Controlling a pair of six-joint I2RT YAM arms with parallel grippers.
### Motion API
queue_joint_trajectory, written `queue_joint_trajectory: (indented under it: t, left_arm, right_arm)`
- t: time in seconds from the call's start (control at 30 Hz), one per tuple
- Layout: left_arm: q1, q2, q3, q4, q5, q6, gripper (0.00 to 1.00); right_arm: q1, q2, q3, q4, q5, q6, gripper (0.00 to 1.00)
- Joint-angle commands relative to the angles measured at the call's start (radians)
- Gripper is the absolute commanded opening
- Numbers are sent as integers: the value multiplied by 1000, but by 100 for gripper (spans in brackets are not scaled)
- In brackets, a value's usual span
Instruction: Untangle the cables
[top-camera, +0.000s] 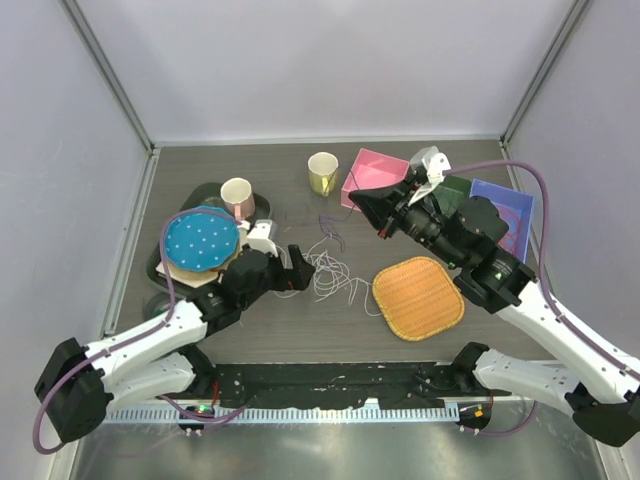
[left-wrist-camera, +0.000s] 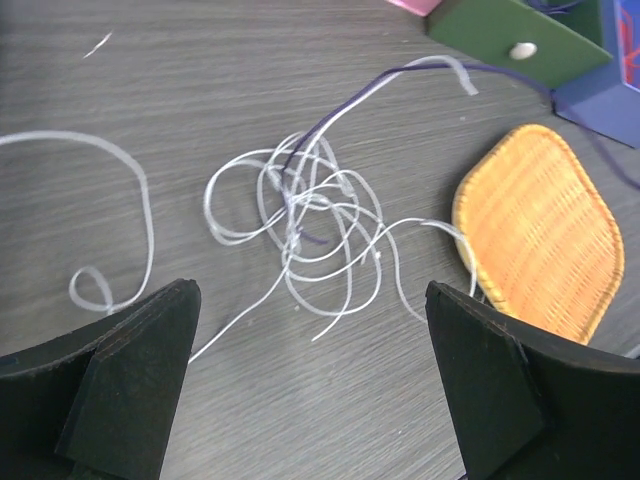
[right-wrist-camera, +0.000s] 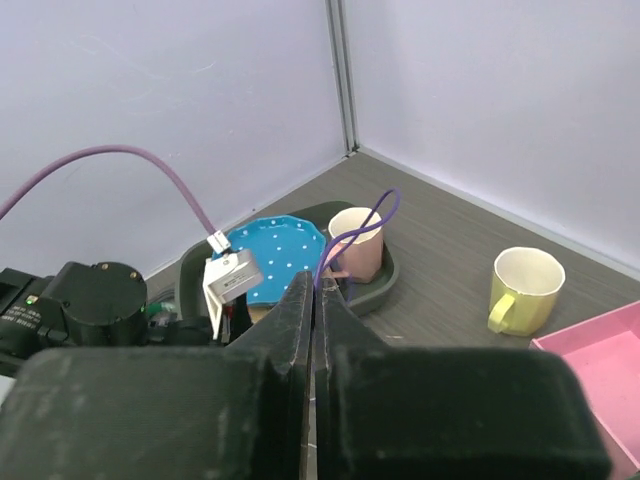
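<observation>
A tangle of thin white cables (top-camera: 325, 272) lies on the table's middle; in the left wrist view it (left-wrist-camera: 300, 215) sits just ahead of my fingers. A purple cable (left-wrist-camera: 345, 105) runs out of the tangle toward the far right. My left gripper (top-camera: 296, 266) is open and empty just left of the tangle, its fingers (left-wrist-camera: 130, 380) wide apart above bare table. My right gripper (top-camera: 356, 199) is raised behind the tangle and shut on a loop of the purple cable (right-wrist-camera: 362, 224), which sticks up past its fingertips (right-wrist-camera: 300, 300). A red cable shows in the blue box.
An orange woven mat (top-camera: 418, 297) lies right of the tangle. A yellow mug (top-camera: 322, 172), pink box (top-camera: 375, 168), green block (top-camera: 456, 190) and blue box (top-camera: 506, 215) stand behind. A pink cup (top-camera: 237, 196) on a dark tray and a blue dotted plate (top-camera: 202, 240) are at the left.
</observation>
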Motion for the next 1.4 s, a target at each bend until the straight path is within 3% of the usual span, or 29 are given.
queue_joint_trajectory:
  t: [0.0,0.07,0.1,0.2,0.27,0.47,0.57,0.7,0.73,0.83,0.87,0.93,0.97,1.17,1.37]
  left_arm:
    - [5,102,89,200,116,104,100]
    - [5,154,115,249,182,142,100]
    - [5,215,146,262,305,205,100]
    - [-21,286,169,347,447,320,100]
    - [-49,331,184,396,393,351,100]
    - [-95,400,243,564,-57,311,100]
    - [-95,441,273,642,-125,305,100]
    - [-95,512,339,677,-71,310,98]
    - [-95,521,353,679,-68,311,93]
    - [-95,532,387,668,-114,310,60]
    - [-95,524,388,665,-132,314,44]
    - [-95,486,396,664,-149,339,23]
    - [-96,472,404,653,-157,348,1]
    - [-93,363,607,435,-209,516,0]
    - [-93,309,816,251,-132,659,0]
  right_arm:
    - [2,-51,-41,64,28,20,1]
    - [3,-67,-50,66,38,22,1]
    - [3,-71,-53,60,54,33,1]
    - [2,-90,-56,55,110,40,1]
    - [2,-99,-61,52,134,51,1]
    - [2,-134,-70,42,131,94,1]
    - [2,-137,-70,35,108,103,1]
    - [2,-127,-67,39,98,111,1]
    - [3,-122,-66,37,100,111,1]
    - [2,-122,-64,34,106,111,1]
    - [3,-127,-66,34,114,109,1]
    - [3,-130,-64,29,149,97,1]
    - [2,-128,-63,23,170,94,1]
    - [2,-119,-60,26,287,63,1]
    - [2,-114,-75,66,275,57,1]
